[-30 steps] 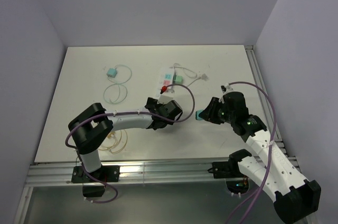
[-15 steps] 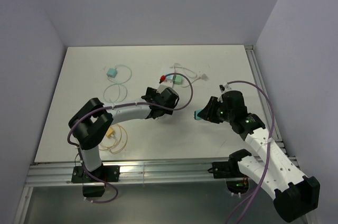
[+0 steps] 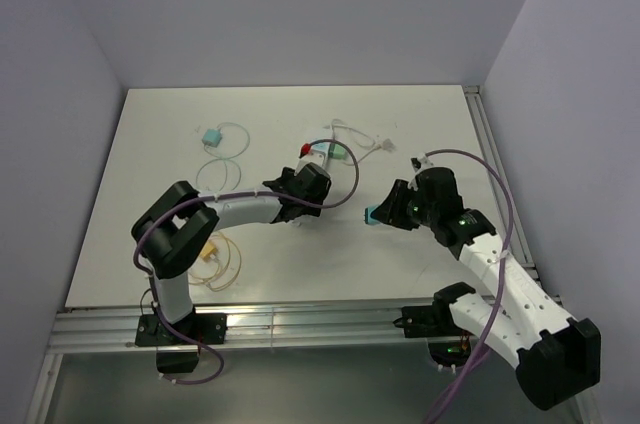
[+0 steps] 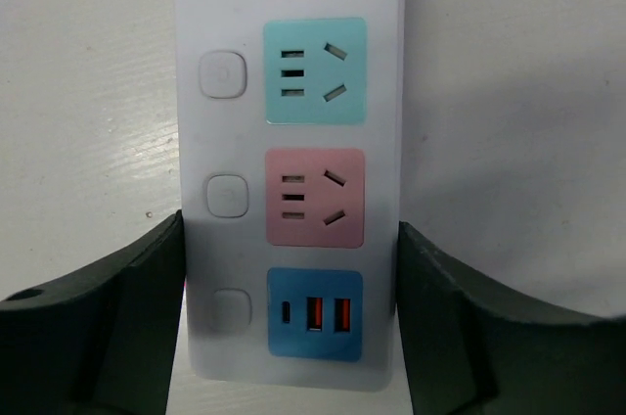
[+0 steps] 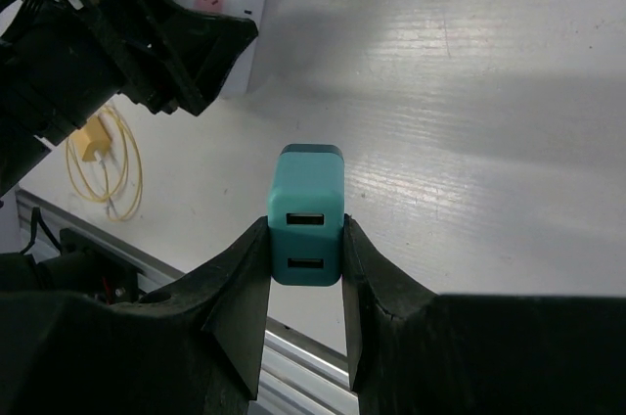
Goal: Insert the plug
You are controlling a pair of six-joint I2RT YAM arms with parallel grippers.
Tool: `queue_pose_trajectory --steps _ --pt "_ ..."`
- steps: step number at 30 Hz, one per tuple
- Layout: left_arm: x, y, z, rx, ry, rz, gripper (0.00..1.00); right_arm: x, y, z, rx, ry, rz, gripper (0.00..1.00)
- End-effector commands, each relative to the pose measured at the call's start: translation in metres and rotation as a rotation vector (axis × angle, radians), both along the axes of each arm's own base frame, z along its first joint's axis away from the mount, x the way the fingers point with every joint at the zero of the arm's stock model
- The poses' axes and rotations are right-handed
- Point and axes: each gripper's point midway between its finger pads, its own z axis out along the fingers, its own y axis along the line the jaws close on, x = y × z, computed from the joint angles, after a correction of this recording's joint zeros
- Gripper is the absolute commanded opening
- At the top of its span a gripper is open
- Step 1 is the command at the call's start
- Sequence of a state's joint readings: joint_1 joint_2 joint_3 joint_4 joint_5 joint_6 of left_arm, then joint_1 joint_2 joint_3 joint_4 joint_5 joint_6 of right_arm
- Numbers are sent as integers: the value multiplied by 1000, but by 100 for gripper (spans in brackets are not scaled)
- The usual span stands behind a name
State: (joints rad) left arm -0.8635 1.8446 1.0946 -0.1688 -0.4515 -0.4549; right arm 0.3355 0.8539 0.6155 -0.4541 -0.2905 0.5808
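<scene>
A white power strip (image 4: pixel 289 170) with yellow, teal and pink sockets and a blue USB panel lies on the table. My left gripper (image 4: pixel 290 317) straddles its near end, and each finger (image 4: pixel 127 317) presses against a long side of the strip. From above, the left gripper (image 3: pixel 303 184) covers most of the strip (image 3: pixel 318 154). The plug (image 5: pixel 306 214) is a teal block with two USB ports. My right gripper (image 5: pixel 306 249) is shut on it and holds it above the table. In the top view the plug (image 3: pixel 371 215) sits right of the left gripper.
A second teal plug (image 3: pixel 212 136) with a looped white cable lies far left. A yellow cable coil (image 3: pixel 215 259) lies by the left arm. White cable (image 3: pixel 365 141) trails right of the strip. A metal rail (image 3: pixel 300 319) runs along the near edge.
My left gripper has moved farther up the table onto the strip's near end, and its jaws have narrowed against the strip's sides. The right gripper has drifted slightly left with the plug.
</scene>
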Motion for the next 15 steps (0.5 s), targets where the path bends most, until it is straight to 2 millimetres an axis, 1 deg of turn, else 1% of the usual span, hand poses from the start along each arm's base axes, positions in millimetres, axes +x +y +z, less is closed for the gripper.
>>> queue_pose_trajectory --steps 1,3,4,5,6,7,8,9,10,11,12,13,14,15 --pt "-13 -12 -5 -98 60 -71 53 20 10 27 55 -72 9 0" --pt "-17 -9 -12 -107 81 -81 42 24 17 33 83 -77 24 0" --pt "-19 -8 -14 -111 87 -85 32 27 20 34 92 -71 28 0" --pt "-19 -7 -14 -118 92 -84 26 31 22 37 102 -74 30 0" --pt "-24 -7 -19 -136 110 -96 9 33 25 39 115 -72 31 0" --pt "-26 -6 -20 -147 115 -97 0 37 27 39 117 -63 33 0" --pt "-26 -5 -16 -170 113 -97 0 41 29 40 122 -65 33 0" --pt "-34 -4 -21 -183 138 -109 0 44 31 41 132 -62 35 0" --pt "-34 -7 -13 -218 130 -118 0 48 34 40 133 -50 35 0" --pt "-38 -7 -12 -233 141 -124 0 53 34 41 137 -56 30 0" --pt "-44 -15 -5 -296 148 -154 0 58 37 39 140 -44 23 0" --pt "-49 -17 -8 -314 168 -166 0 62 38 40 144 -44 18 0" --pt "-52 -18 -3 -339 174 -174 0 66 39 41 146 -46 13 0" --pt "-58 -17 -5 -354 195 -174 0 71 40 41 149 -43 3 0"
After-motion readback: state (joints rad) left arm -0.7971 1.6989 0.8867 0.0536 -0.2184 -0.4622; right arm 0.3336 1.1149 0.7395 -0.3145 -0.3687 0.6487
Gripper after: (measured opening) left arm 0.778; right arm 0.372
